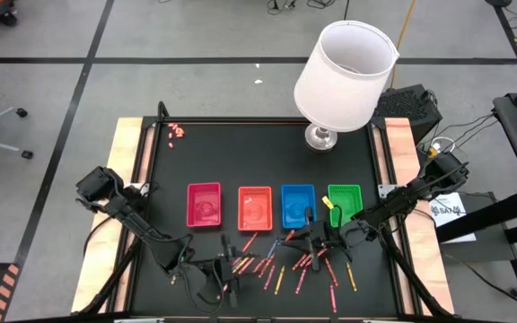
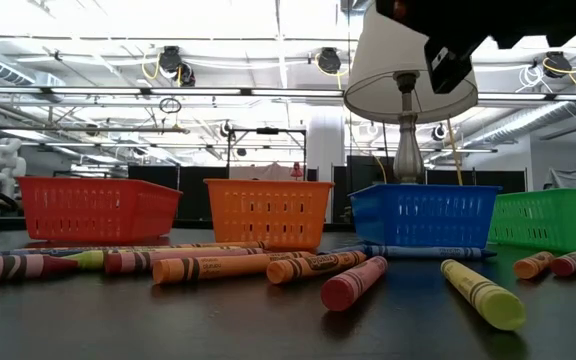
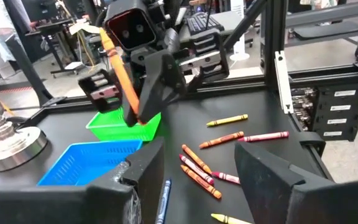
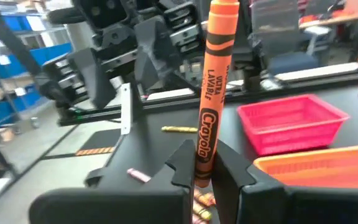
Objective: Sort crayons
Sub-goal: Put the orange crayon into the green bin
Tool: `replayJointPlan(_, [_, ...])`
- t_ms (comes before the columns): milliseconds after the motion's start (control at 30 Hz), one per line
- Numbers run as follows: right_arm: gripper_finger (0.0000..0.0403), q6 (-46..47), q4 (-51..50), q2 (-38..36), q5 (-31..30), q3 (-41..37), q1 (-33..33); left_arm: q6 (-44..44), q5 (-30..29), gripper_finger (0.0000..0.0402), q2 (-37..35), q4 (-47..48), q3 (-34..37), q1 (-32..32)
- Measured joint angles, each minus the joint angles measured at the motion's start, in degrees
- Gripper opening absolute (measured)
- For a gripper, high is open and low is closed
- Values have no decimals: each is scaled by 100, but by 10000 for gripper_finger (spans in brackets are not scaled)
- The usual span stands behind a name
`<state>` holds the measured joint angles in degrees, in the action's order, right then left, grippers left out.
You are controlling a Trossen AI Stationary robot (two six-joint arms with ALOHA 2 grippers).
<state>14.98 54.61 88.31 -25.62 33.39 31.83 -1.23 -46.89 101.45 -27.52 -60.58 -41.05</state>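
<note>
Although four baskets (image 1: 254,206) stand ready, most crayons (image 1: 281,267) lie loose on the worktop (image 1: 240,152) before them, so sorting looks barely begun. Right gripper (image 4: 204,180) hovers near the blue basket, fingers clamped on an upright orange crayon (image 4: 211,93). Left gripper (image 3: 197,180) hangs open over the scatter; basket contents are hard to make out.

An orange crayon (image 4: 211,93) stands nearly upright at the frame's centre, its lower end pinched between the dark fingers of the right end effector (image 4: 202,177). At right sit a pink tray (image 4: 293,122) and, below it, an orange tray (image 4: 328,167). A yellow crayon (image 4: 179,129) lies mid-frame on the bench (image 4: 142,155), a pink one (image 4: 138,175) at lower left.
</note>
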Motion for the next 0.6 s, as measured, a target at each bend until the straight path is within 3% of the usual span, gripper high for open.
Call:
replayJointPlan(167, [20, 87, 45, 0, 648, 0, -27, -67, 7, 196, 0, -39, 0, 10])
replayJointPlan(467, [20, 26, -134, -2, 637, 0, -331, -291, 11, 196, 0, -20, 0, 19])
replayJointPlan(600, [20, -592, -288, -4, 632, 2, -376, -291, 11, 196, 0, 4, 0, 19])
